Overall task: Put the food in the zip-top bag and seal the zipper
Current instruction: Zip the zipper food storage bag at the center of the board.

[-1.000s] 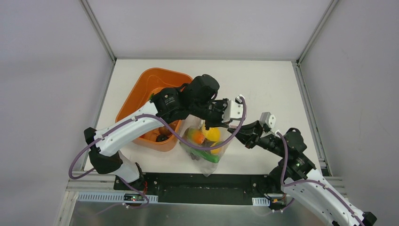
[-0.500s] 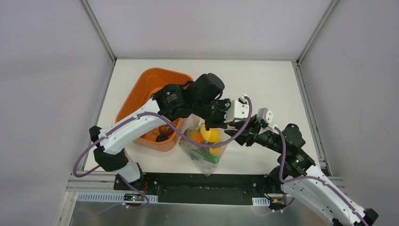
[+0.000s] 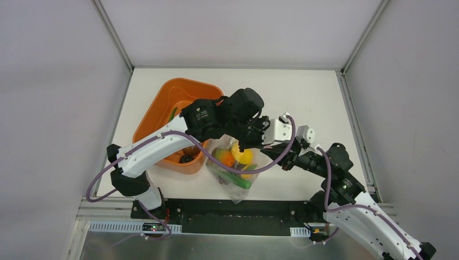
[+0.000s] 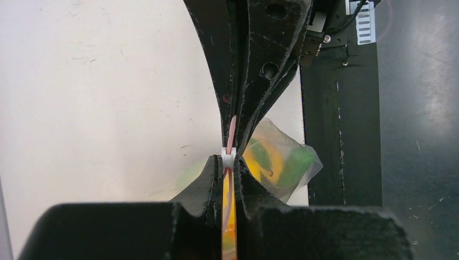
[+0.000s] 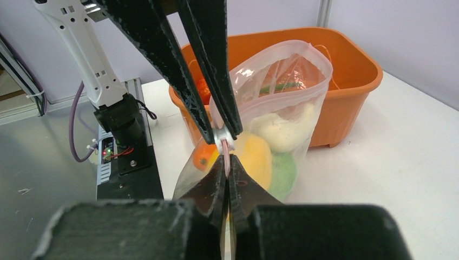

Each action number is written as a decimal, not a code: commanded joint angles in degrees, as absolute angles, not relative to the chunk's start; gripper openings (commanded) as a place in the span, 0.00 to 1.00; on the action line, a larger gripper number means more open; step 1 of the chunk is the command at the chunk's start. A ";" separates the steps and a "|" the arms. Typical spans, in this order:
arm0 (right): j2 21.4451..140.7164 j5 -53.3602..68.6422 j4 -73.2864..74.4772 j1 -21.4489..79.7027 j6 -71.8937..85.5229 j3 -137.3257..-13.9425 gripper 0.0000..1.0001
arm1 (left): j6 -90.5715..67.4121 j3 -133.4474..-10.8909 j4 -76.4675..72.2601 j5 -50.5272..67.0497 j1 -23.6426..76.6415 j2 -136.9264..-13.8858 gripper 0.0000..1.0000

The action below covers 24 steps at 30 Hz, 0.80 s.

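Right gripper [image 5: 227, 162] is clenched on the pink zipper [image 4: 232, 130], tip to tip with the left gripper [image 5: 221, 129], which pinches it too. Behind them is the clear bag [image 5: 295, 67] holding food [image 5: 254, 157], then the orange basket [image 5: 354, 76].

The white worktop [image 3: 308, 97] is lit brightly and evenly from above, and only soft, faint shadows are cast beside the orange basket [image 3: 162, 105] and under the arms. In the wrist views the left claw [image 4: 228, 165] and right claw [image 5: 226, 162] are rendered dark and blurred nearest the lens, while small glare patches are seen on the zip-top bag [image 5: 292, 70].
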<state>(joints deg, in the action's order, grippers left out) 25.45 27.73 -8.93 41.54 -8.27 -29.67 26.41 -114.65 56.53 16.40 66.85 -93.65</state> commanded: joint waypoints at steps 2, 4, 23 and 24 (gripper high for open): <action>23.01 25.07 -11.11 41.49 -9.47 -30.75 0.00 | 27.02 -113.62 55.59 10.78 67.33 -90.31 0.00; 21.97 24.12 -12.11 41.49 -9.77 -29.84 0.00 | 27.06 -112.07 54.38 9.34 67.33 -88.93 0.00; 20.12 17.96 -20.27 41.48 -8.50 -25.61 0.00 | 22.53 -112.71 58.27 7.56 67.84 -83.69 0.00; 20.36 18.04 -20.22 41.48 -8.72 -25.58 0.00 | 22.39 -112.23 58.16 7.21 67.85 -83.82 0.00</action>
<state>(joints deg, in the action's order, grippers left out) 19.88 22.96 -18.33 41.89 -8.14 -26.50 23.88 -110.74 53.21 11.38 68.25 -85.54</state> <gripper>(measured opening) 0.006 0.039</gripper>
